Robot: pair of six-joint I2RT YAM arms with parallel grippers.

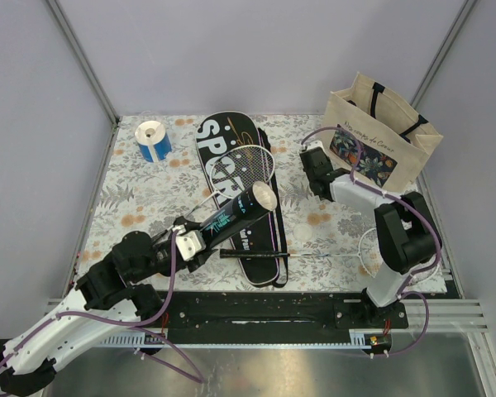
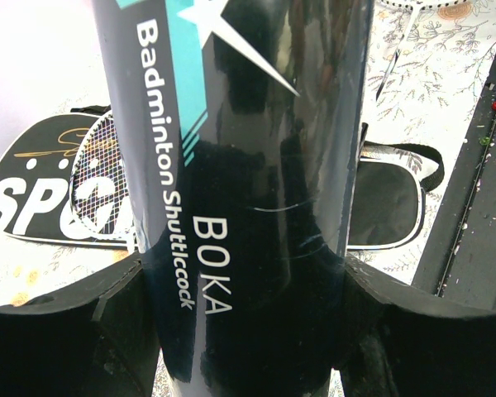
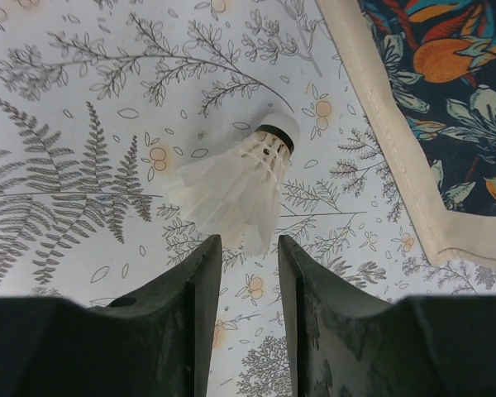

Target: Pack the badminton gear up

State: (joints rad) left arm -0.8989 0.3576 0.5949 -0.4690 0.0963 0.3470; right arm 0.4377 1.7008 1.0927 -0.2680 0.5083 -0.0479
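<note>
My left gripper is shut on the long black tube with teal print. It holds the tube tilted up over the black SPORT case, open end toward the right. A white-framed racket lies on the case. A second racket lies across the case's near end. My right gripper is open and low over the cloth. A white feather shuttlecock lies just beyond its fingertips, its feather edge at the gap and not gripped.
The beige tote bag with a floral panel stands at the back right, close beside my right gripper. A blue-and-white tape roll sits at the back left. The floral tablecloth covers the table, with a black rail along the near edge.
</note>
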